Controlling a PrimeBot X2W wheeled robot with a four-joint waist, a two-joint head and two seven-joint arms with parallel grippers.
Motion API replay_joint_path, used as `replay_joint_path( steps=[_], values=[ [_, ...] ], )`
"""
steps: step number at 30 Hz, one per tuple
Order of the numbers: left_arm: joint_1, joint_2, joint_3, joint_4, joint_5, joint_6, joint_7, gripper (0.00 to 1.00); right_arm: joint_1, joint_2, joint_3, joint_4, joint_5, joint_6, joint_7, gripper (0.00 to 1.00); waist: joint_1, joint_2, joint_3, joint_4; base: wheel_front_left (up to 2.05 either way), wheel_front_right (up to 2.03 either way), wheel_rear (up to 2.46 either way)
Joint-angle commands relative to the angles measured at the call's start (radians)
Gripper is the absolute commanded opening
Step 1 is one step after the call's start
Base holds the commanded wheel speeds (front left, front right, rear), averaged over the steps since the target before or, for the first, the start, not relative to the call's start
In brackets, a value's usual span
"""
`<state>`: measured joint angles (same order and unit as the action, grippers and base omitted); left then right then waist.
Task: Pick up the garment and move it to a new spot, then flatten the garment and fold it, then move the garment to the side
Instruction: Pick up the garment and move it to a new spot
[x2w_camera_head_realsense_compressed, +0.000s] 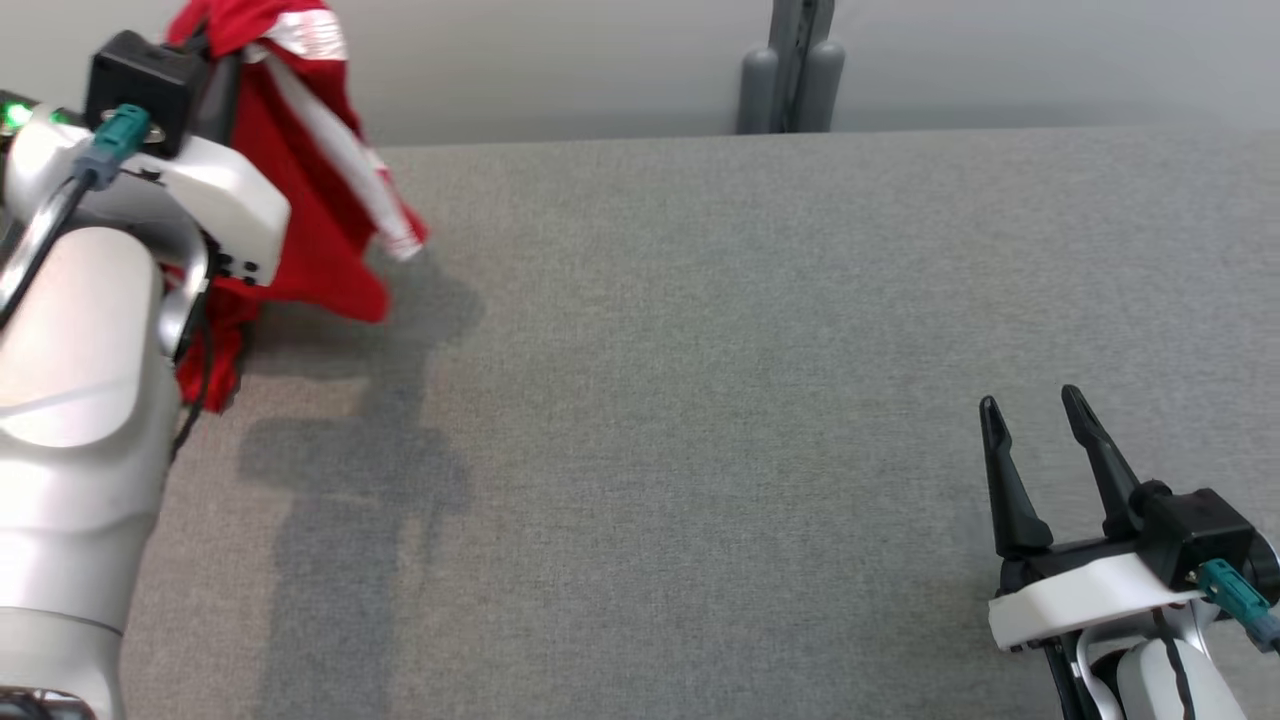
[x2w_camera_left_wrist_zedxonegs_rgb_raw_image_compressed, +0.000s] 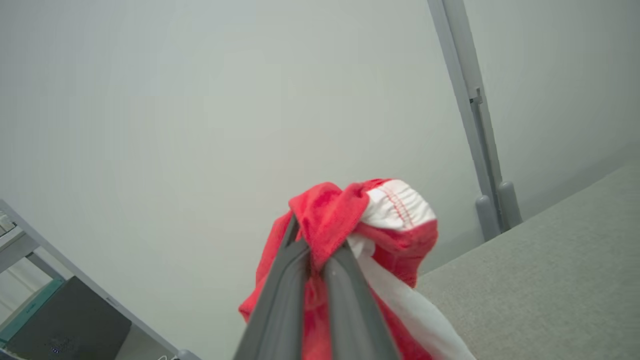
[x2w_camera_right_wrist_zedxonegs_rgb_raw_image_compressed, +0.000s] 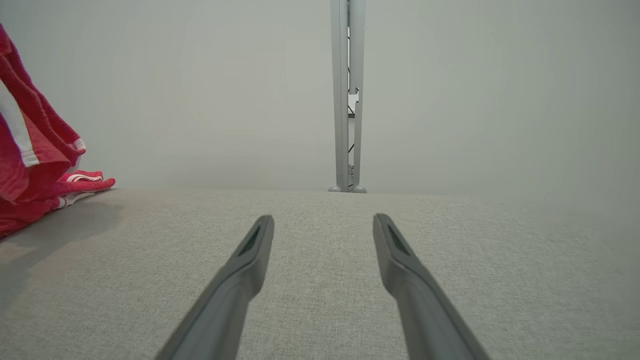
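**A:** Left pincer?

**B:** Clamped on a bunched fold of the red-and-white garment. The cloth hangs downward from it over the worktop's far left corner.

**A:** Right pincer?

**B:** Spread wide and empty, well apart at near right.

**A:** Anything unclear?

**B:** The left forearm hides the hem. In the right wrist view, the lowest folds seem to rest on the worktop.

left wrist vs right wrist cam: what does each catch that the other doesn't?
Left wrist: left gripper shut on a bunched fold of the red garment, its white waistband beside the fingers; a dark panel at lower left.
Right wrist: right gripper open and empty above the table; the garment's lower end appears to rest on the table at far left.
Both: the garment, the table, the grey post, the pale wall.
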<state>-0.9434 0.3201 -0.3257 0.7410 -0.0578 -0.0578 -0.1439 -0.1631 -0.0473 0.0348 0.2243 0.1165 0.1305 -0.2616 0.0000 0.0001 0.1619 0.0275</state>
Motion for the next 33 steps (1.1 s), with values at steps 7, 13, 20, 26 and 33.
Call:
replay_joint_path(
  steps=[7, 13, 20, 26, 33],
  values=[
    [0.027, -0.066, -0.058, -0.067, -0.014, -0.028, -0.019, 0.0, 0.044, -0.006, -0.016, 0.005, 0.016, 0.0, -0.005, 1.0, 0.0, -0.0001, -0.078, -0.057, 0.0, 0.0, 0.0],
    [0.055, -0.133, -0.12, -0.125, -0.027, -0.045, -0.032, 0.0, 0.074, -0.006, -0.027, 0.014, 0.018, 0.0, -0.005, 1.0, 0.0, -0.0001, -0.117, -0.095, 0.0, 0.0, 0.0],
    [0.04, -0.21, -0.198, -0.178, -0.043, -0.059, -0.053, 0.0, 0.088, -0.006, -0.017, 0.016, 0.024, 0.0, -0.005, 1.0, 0.0, -0.0001, -0.128, -0.149, 0.0, 0.0, 0.0],
    [0.069, -0.24, -0.25, -0.12, -0.069, -0.063, -0.043, 0.0, 0.074, -0.006, -0.002, 0.012, 0.035, 0.0, -0.005, 1.0, 0.0, -0.0001, -0.094, -0.199, 0.0, 0.0, 0.0],
    [0.119, -0.253, -0.259, 0.063, -0.103, -0.042, -0.06, 0.0, 0.057, -0.006, 0.01, 0.021, 0.052, 0.0, -0.005, 1.0, 0.0, -0.0001, -0.047, -0.248, 0.0, 0.0, 0.0]
  ],
)
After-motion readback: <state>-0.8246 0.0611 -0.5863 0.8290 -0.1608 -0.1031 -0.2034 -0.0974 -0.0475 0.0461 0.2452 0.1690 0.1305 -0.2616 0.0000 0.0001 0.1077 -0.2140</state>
